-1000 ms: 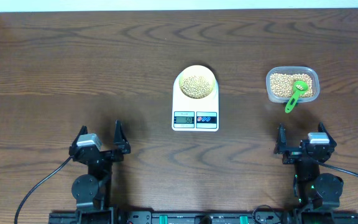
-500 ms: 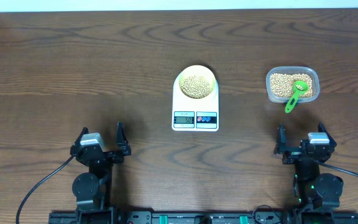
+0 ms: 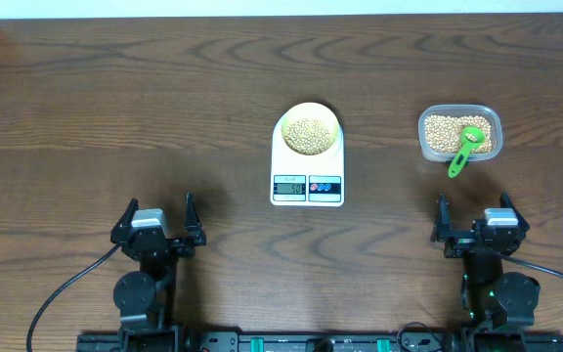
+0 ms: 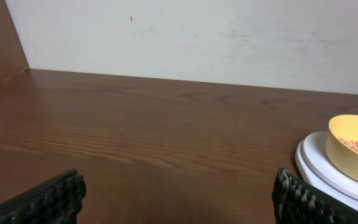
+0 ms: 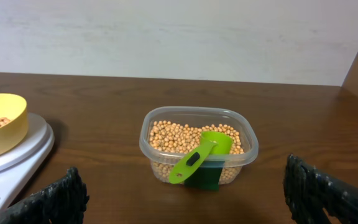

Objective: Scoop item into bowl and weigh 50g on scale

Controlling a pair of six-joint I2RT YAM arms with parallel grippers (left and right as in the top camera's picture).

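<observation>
Both arms sit at the near edge of the table [image 3: 115, 117], well apart from everything else. The left gripper [image 3: 158, 207] has its jaws spread wide with nothing between them, and it's the same for the right gripper [image 3: 474, 208]. In the middle is the white scale [image 3: 307, 171], with the pale yellow bowl [image 3: 308, 108] sitting on its far end and a pile of beans [image 3: 308, 136] inside. The display's too small to read. Off to the right, a clear plastic tub [image 3: 422, 132] holds more beans. A green scoop [image 3: 464, 149] rests in it, handle poking out over the near rim.
</observation>
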